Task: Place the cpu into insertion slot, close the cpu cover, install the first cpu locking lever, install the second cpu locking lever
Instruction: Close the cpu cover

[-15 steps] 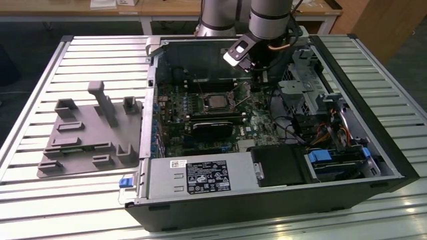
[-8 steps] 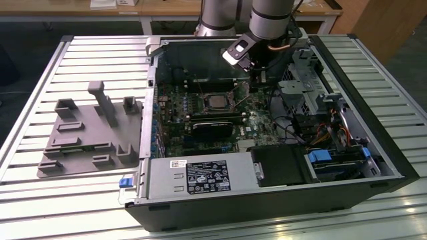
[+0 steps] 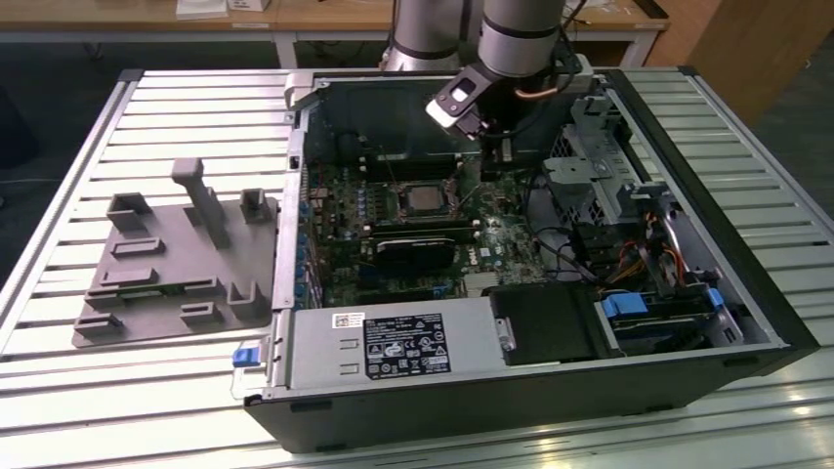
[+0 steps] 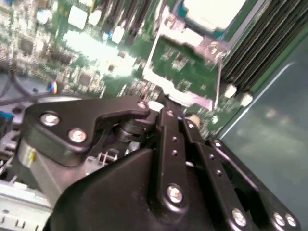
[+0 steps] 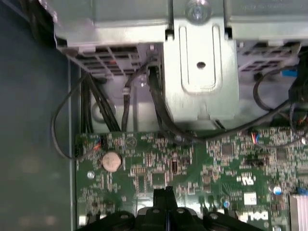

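claw (image 3: 493,164) pressed together on nothing, low over the motherboard (image 3: 509,249), just toward the exterior view's right of the insertion slot (image 3: 396,201). cpu (image 4: 211,12) seated there; in the second wrist view, cpu cover (image 4: 187,38) seemingly flipped open, lying between chip and claw tips.

This is looking like a robotics lab or workshop; an industrial robot arm (image 3: 517,34) is reaching over a ribbed aluminium bench (image 3: 183,103), where an opened computer case (image 3: 521,396) is lying beside a grey moulded fixture (image 3: 163,288); wooden desks (image 3: 332,14) are standing along the back.
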Available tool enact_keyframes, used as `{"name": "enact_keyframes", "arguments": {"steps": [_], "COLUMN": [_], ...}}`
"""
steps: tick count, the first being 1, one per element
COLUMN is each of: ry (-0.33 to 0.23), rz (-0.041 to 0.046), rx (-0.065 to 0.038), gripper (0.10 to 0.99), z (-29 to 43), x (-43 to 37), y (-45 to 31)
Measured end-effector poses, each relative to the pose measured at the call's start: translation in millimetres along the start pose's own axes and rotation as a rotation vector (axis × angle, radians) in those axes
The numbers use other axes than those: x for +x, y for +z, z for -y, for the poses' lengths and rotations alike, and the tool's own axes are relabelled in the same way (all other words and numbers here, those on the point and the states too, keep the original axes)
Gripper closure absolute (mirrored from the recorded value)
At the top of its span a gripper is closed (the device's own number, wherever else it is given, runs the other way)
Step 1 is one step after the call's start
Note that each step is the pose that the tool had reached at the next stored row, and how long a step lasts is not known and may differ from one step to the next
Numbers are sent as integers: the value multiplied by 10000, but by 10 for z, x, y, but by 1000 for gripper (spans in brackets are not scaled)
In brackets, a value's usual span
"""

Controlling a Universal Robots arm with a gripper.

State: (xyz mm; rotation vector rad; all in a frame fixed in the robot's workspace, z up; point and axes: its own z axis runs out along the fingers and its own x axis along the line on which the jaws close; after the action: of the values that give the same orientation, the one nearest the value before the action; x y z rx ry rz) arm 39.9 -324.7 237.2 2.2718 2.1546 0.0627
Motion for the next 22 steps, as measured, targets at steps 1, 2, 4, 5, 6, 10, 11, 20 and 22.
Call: {"name": "enact_keyframes", "arguments": {"steps": [1,2,4,5,6,10,11,20,22], "ry": [1,0,1,-1,0,1,1,-1,-2], "rz": [-1,-1,-2,-3,-6,-14,-14,-16,-18], "rx": [-8,-15,-30,-37,-41,-51,-54,-65,-94], "gripper": [980,980,980,980,980,980,980,980,980], "z": [27,54,114,151,183,305,336,436,485], "x": [-1,-3,-6,-8,-10,-16,-18,-23,-26], "y": [-1,-2,-4,-6,-7,-11,-12,-15,-13]}}
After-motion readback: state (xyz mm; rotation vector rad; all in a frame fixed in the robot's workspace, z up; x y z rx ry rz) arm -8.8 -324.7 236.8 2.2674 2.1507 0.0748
